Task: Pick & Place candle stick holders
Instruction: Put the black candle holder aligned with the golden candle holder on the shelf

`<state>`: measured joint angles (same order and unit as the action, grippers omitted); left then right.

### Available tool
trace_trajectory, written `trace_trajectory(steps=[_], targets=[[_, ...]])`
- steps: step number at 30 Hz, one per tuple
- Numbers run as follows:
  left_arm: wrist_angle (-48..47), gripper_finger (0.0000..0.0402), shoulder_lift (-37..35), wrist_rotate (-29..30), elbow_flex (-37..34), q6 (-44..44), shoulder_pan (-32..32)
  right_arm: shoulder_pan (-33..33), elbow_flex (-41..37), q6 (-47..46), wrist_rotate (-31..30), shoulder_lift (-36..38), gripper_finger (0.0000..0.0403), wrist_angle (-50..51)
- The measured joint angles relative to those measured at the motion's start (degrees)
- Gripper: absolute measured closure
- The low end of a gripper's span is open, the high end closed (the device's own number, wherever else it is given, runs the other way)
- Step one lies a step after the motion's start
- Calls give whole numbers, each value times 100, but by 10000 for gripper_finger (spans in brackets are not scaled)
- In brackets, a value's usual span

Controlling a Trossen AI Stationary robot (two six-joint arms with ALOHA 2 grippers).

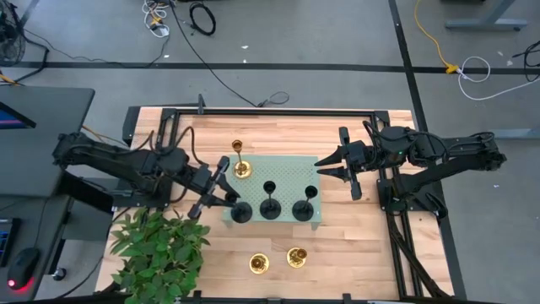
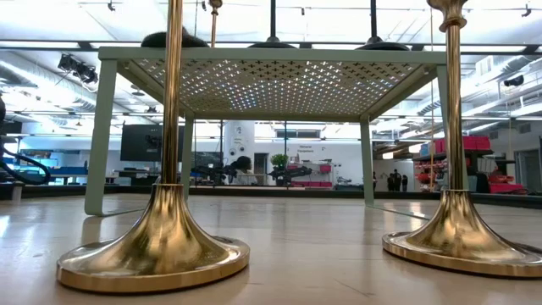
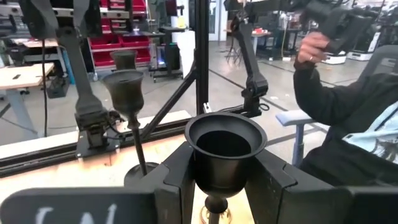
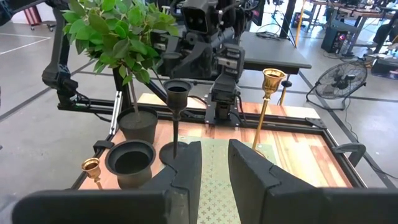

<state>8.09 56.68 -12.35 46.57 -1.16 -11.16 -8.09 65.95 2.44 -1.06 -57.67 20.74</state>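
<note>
Right then: left claw (image 1: 226,200) clamped on matte black holder (image 1: 240,211) at the pale green perforated tray's (image 1: 287,173) near-left corner; cup wide, stem thin. Two more black holders (image 1: 270,207) stood beside it along that edge, one gold holder (image 1: 241,168) at far-left. Two shiny gold holders (image 1: 259,263) stood on bare wooden counter (image 1: 354,253) nearer front. Right claw (image 1: 323,167) hung off the tray's right edge, fingers slightly apart.
</note>
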Motion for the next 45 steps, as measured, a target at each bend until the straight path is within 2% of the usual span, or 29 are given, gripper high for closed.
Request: trace_trajectory(steps=[3, 7, 12, 22, 38, 45], targets=[[-134, 292, 97, 106, 124, -6, 0, 0, 0, 2, 0, 0, 324, 1], [-845, 292, 193, 379, 593, -150, 2, -1, 0, 0, 0, 0, 324, 1], [-1144, 292, 303, 355, 1021, -153, -16, 1, 0, 1, 7, 0, 324, 20], [-1273, 292, 558, 388, 1019, -256, -26, 0, 0, -22, 20, -2, 324, 79], [-1274, 291, 566, 404, 1019, -242, -26, 0, 0, -43, 50, -2, 324, 84], [-1331, 277, 556, 412, 1022, -209, -26, 1, 0, -44, 50, -2, 324, 84]])
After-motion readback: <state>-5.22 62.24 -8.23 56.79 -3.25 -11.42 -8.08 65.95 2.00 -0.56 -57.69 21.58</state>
